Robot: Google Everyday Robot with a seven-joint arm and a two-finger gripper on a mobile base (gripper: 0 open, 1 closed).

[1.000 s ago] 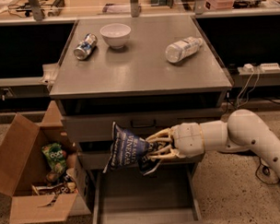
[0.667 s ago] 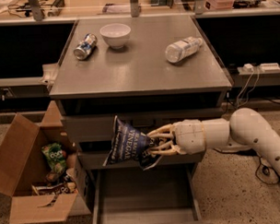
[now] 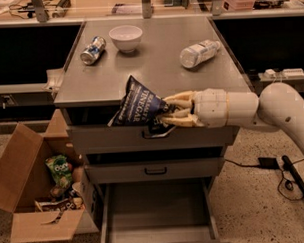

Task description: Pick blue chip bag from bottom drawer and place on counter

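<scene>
Blue chip bag (image 3: 140, 106) pinched btwn fingers (image 3: 177, 99), bag's top over counter (image 3: 155, 63) front edge.

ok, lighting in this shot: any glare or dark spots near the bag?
Camera view: dim, warm light; the counter shows a soft sheen, no hard glare. The blue chip bag, gripped by the end effector at the counter's front edge, shows its white lettering. The bottom drawer sits in shadow.
</scene>
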